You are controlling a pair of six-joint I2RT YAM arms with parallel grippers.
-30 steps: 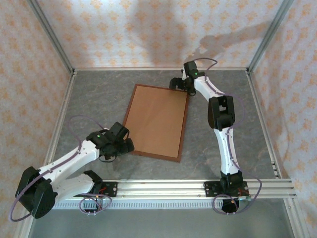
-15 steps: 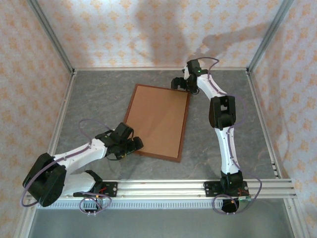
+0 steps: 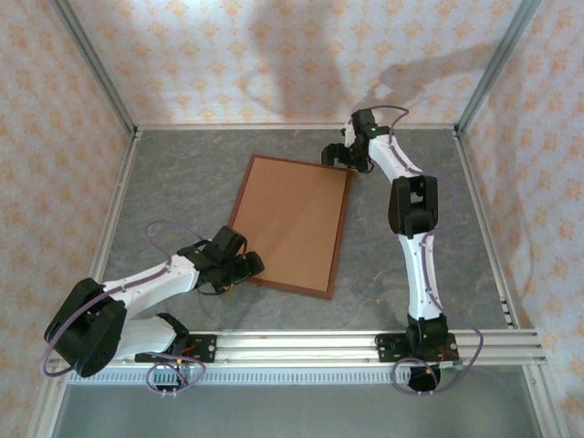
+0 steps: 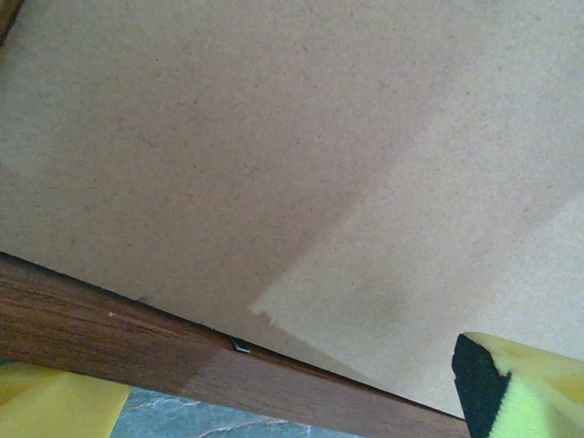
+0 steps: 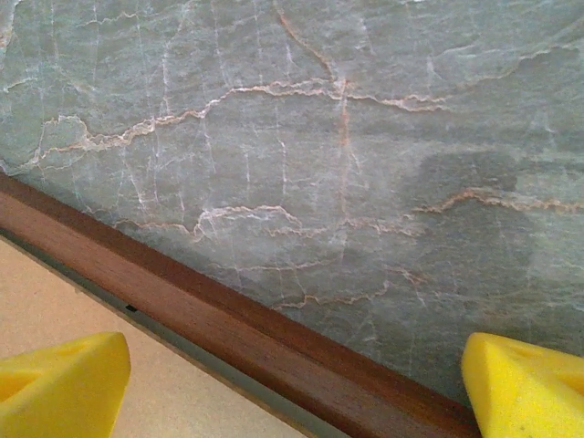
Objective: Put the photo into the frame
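Grey-green veined stone-look desk point(image 3: 173, 182), frame point(image 3: 339, 239) of dark reddish-brown moulding laid flat at picture centre, slightly tilted, plain brown backing board point(image 3: 290, 219) set within it, desk surface seen on every side.

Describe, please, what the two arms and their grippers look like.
Both the left arm and the right arm have white link shells, black joint housings and thin purple cables looping alongside. The left gripper and right gripper are black, with bright yellow wedge-shaped pads.
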